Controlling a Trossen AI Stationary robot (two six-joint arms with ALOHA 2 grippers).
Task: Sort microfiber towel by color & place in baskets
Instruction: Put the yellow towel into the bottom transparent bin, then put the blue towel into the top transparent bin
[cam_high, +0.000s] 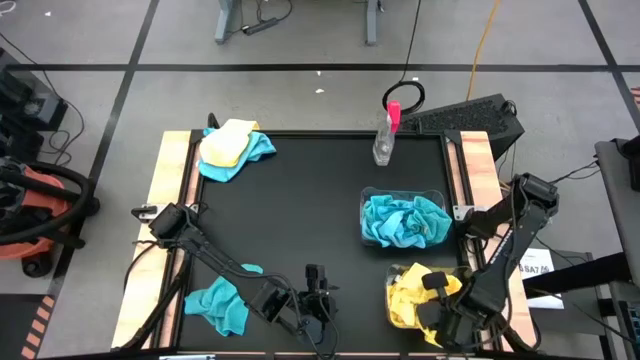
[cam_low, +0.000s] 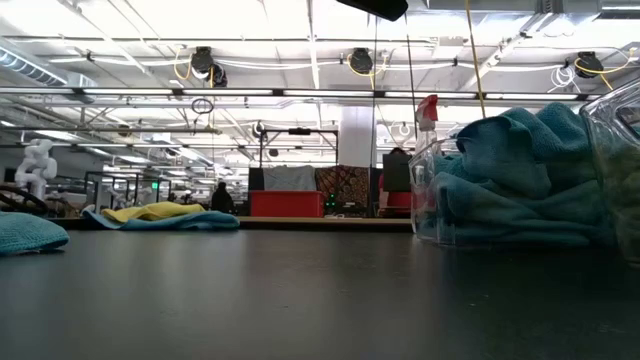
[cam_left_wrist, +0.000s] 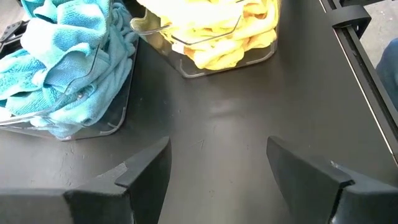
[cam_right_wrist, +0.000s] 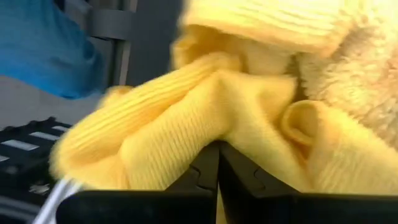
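Right tool (cam_right_wrist: 217, 163) | pinching ribbed yellow towel (cam_right_wrist: 205, 106) | soft folds

Bare mat (cam_high: 300, 200) left of baskets (cam_high: 404, 218)

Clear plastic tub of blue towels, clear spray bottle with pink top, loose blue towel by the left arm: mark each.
Clear plastic tub of blue towels (cam_high: 366, 196), high view, bare rim at its corner.
Clear spray bottle with pink top (cam_high: 383, 146), high view, clear body.
Loose blue microfiber towel (cam_high: 222, 304), high view, middle of the cloth.
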